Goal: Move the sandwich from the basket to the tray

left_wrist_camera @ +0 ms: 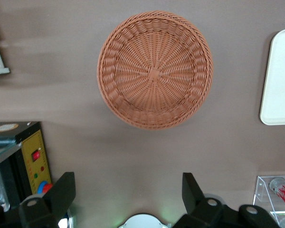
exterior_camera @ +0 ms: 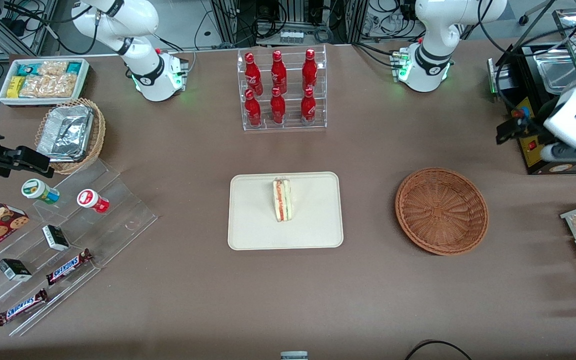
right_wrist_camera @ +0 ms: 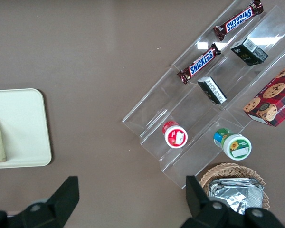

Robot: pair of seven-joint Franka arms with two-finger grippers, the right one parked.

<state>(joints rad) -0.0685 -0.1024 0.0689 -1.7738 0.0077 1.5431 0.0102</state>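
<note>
Arm pose: the left arm is seen raised at the working arm's end of the table, its wrist camera aimed straight down at the basket [left_wrist_camera: 155, 70].
Gripper: the gripper [left_wrist_camera: 128, 192] is held high above bare table just beside the basket, touching nothing.
Fingers: the two fingers [left_wrist_camera: 61, 190] are spread wide apart, and nothing is held between them.
Sandwich place: the sandwich [exterior_camera: 282, 199] is found on the tray [exterior_camera: 253, 220], near its middle and a little toward the edge farther from the front camera.
Sandwich axis: it is stood on edge, its long axis running from the camera-near side toward the bottle rack [exterior_camera: 283, 90]; the striped filling edge is turned upward.
Basket: nothing is seen inside it; it is set well apart from the tray, toward the working arm's end.
Count: one sandwich, one tray, one reddish basket; six red bottles [exterior_camera: 278, 106] are counted in the rack, in two rows of three.
</note>
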